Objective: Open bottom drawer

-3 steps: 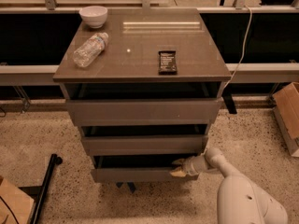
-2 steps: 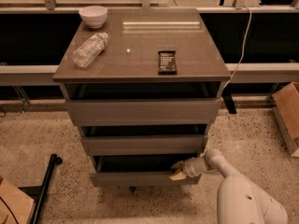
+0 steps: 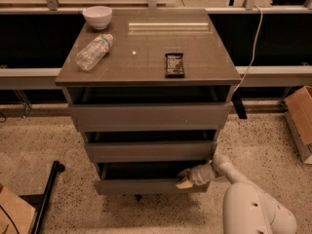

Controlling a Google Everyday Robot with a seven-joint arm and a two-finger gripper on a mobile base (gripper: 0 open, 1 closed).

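We see end effector point(image 3: 186, 178) at top-right edge of bottom drawer point(image 3: 146, 186), lowest of three below tabletop point(image 3: 146, 48). Grip state: can't tell. We judge drawer approx. slightly out; most of pull prob. left.

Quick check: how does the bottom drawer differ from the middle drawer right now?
The bottom drawer has the gripper at the right end of its front's top edge; the middle drawer has nothing at it. The bottom drawer's front looks narrower than the middle drawer's. The dark gap above the bottom drawer's front looks taller than the one above the middle drawer's. Both are plain grey-brown, handleless, flat fronts.
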